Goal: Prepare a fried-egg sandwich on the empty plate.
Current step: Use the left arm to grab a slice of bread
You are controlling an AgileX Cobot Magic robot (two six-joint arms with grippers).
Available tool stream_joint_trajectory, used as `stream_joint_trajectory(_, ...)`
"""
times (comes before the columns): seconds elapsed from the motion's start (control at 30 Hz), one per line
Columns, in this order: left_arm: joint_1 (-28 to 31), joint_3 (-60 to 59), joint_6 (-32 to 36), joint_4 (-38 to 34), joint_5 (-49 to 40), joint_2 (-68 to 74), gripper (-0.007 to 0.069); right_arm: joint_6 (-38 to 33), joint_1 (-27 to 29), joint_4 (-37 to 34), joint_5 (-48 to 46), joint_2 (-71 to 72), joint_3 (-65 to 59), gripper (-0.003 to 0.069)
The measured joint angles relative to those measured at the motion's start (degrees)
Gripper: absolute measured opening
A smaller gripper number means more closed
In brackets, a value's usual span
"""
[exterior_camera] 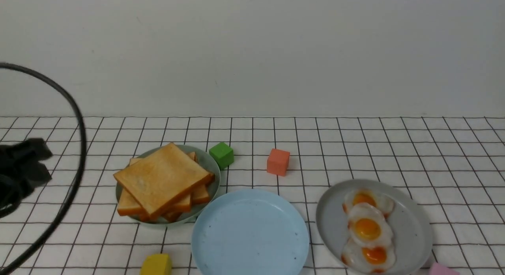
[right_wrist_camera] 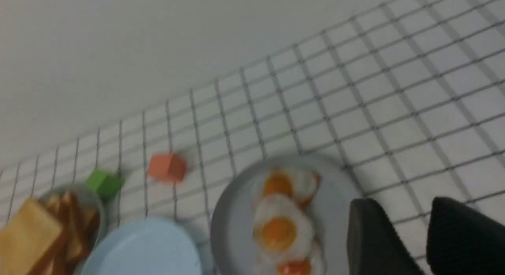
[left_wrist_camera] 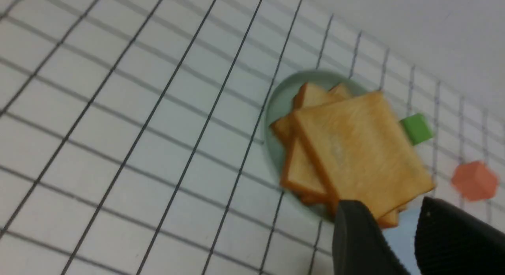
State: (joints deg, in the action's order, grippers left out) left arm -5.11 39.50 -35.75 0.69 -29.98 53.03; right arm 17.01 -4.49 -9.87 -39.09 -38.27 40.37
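The empty plate (exterior_camera: 250, 235), pale blue, sits at the front centre; it also shows in the wrist views (left_wrist_camera: 402, 237) (right_wrist_camera: 146, 247). To its left, a pile of toast slices (exterior_camera: 161, 178) (left_wrist_camera: 355, 148) (right_wrist_camera: 27, 235) rests on a sage-green plate (exterior_camera: 205, 158). To its right, three fried eggs (exterior_camera: 367, 227) (right_wrist_camera: 278, 231) lie on a grey plate (exterior_camera: 410, 227). No fried-egg sandwich is in view. My left gripper (exterior_camera: 23, 168) (left_wrist_camera: 390, 212) hangs open and empty at the far left, short of the toast. My right gripper (right_wrist_camera: 400, 212) is open and empty high above the table.
A green cube (exterior_camera: 221, 154) and an orange-red cube (exterior_camera: 278, 161) stand behind the plates. A yellow block (exterior_camera: 157, 265) and a pink block (exterior_camera: 442, 269) lie at the front edge. A black cable (exterior_camera: 79, 148) loops over the left side.
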Motion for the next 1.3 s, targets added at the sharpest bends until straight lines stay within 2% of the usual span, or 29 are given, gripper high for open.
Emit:
stream_joint_trajectory(0.07,0.0,1.2,3.0,-0.3,-1.8,6.3,0.0238,-12.4,-2.3,-9.4,-2.0,-0.3,-0.9,0.0242)
stream_joint_trajectory(0.17,0.1,3.6,6.0,-1.1,-3.7,10.4,0.0238,-20.3,-4.0,-14.6,-2.9,-0.6,-0.9,0.0248)
stream_joint_trajectory(0.23,1.2,7.9,11.2,-4.3,-6.1,15.3,0.0238,-25.9,-6.0,-18.1,-4.0,-0.9,-0.9,0.0263)
stream_joint_trajectory(0.3,2.5,10.9,16.2,-8.3,-7.7,18.2,0.0238,-28.1,-6.9,-19.4,-5.2,-1.3,-0.9,0.0273)
stream_joint_trajectory(0.4,6.8,16.0,27.8,-18.9,-13.6,23.5,0.0238,-29.7,-7.6,-20.0,-7.9,-1.6,-0.9,0.0295)
stream_joint_trajectory(0.43,9.0,18.0,33.6,-24.3,-16.4,26.3,0.0238,-29.9,-7.7,-20.0,-8.9,-1.7,-0.9,0.0306)
stream_joint_trajectory(0.5,12.5,19.8,41.2,-33.5,-20.3,30.2,0.0239,-30.4,-7.7,-20.0,-9.8,-1.7,-0.9,0.0323)
stream_joint_trajectory(0.57,14.1,20.2,44.3,-37.6,-21.6,32.2,0.0243,-30.5,-7.7,-19.9,-10.1,-1.7,-0.9,0.0332)
stream_joint_trajectory(0.6,16.5,20.6,47.9,-43.0,-22.6,35.5,0.0259,-30.6,-7.8,-19.8,-10.6,-1.7,-0.9,0.0348)
stream_joint_trajectory(0.63,17.2,20.7,49.4,-44.9,-22.5,36.8,0.0272,-30.6,-7.8,-19.8,-10.9,-1.7,-0.9,0.0356)
stream_joint_trajectory(0.9,17.9,23.9,51.4,-47.1,-17.7,46.8,0.0406,-30.6,-7.8,-20.0,-13.1,-1.7,-0.9,0.037)
stream_joint_trajectory(1.0,17.9,25.2,51.6,-47.1,-16.6,47.7,0.0433,-30.6,-7.9,-20.4,-14.0,-1.7,-0.9,0.037)
stream_joint_trajectory(1.3,17.9,25.6,55.2,-50.2,-12.6,50.9,0.0446,-30.6,-8.0,-21.9,-14.8,-1.7,-0.9,0.037)
